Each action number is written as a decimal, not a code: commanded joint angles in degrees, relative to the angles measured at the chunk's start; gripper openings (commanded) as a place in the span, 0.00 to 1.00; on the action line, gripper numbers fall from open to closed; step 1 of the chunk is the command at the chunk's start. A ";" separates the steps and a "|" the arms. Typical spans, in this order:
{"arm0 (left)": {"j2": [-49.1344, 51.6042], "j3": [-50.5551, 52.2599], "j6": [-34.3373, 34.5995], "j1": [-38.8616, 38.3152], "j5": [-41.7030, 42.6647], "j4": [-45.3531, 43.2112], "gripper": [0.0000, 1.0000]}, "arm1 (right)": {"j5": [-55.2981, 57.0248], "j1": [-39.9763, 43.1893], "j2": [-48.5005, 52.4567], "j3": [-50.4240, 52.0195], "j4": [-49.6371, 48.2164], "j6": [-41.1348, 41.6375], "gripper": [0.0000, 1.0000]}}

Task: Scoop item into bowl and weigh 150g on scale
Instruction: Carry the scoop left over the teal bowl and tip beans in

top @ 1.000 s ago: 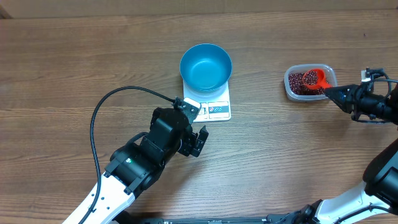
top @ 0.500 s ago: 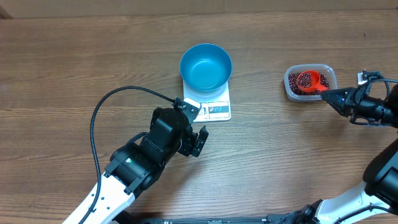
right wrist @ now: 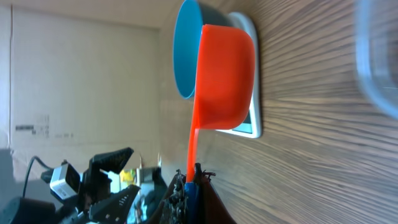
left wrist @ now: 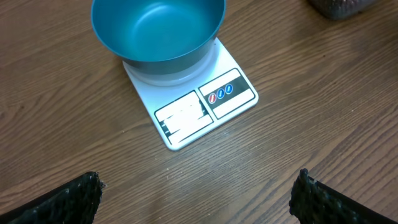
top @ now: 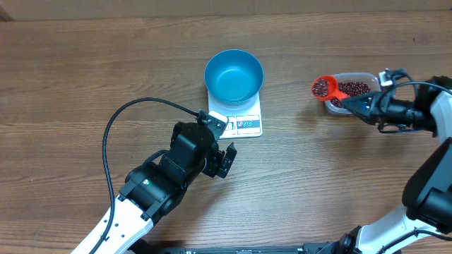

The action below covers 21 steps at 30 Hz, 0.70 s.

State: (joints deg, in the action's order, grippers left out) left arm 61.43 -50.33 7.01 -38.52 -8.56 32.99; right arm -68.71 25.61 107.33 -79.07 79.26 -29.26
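Beside the tub (top: pixel 355 87), scoop (top: pixel 332 97) of beans (top: pixel 321 87) short of the bowl (top: pixel 234 75)
Right gripper (top: pixel 349 104) clamps its handle: carry level, tip over centre; left gripper (top: pixel 221 140) gapes wide

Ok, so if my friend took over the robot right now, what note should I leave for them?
Left tool: open, empty, beside the scale.
Right tool: shut on the scoop handle. The scoop is full of beans, at the edge of the tub nearest the bowl.
The bowl sits on the scale, empty. More beans are in the tub.
Done: one scoop loaded.
Left to do: carry it over the bowl, tip it in, and repeat until the scale shows the target weight.
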 commanded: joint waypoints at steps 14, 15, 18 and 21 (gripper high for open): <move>0.39 0.07 -1.03 0.26 0.68 -0.04 1.00 | -3.96 -14.73 0.04 -7.58 -7.30 -0.52 0.04; 0.39 0.07 -1.03 0.26 0.68 -0.04 1.00 | -3.13 -15.41 0.04 -8.04 -8.33 0.20 0.04; 0.39 0.07 -1.03 0.26 0.68 -0.04 0.99 | 1.64 -17.40 0.04 -8.90 -13.33 4.85 0.04; 0.39 0.07 -1.03 0.26 0.68 -0.02 1.00 | 5.22 -19.19 0.04 -8.94 -18.10 8.81 0.04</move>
State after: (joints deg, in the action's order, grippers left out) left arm 61.43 -50.30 7.01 -38.52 -8.56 32.99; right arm -67.31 7.66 107.33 -86.37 62.81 -24.84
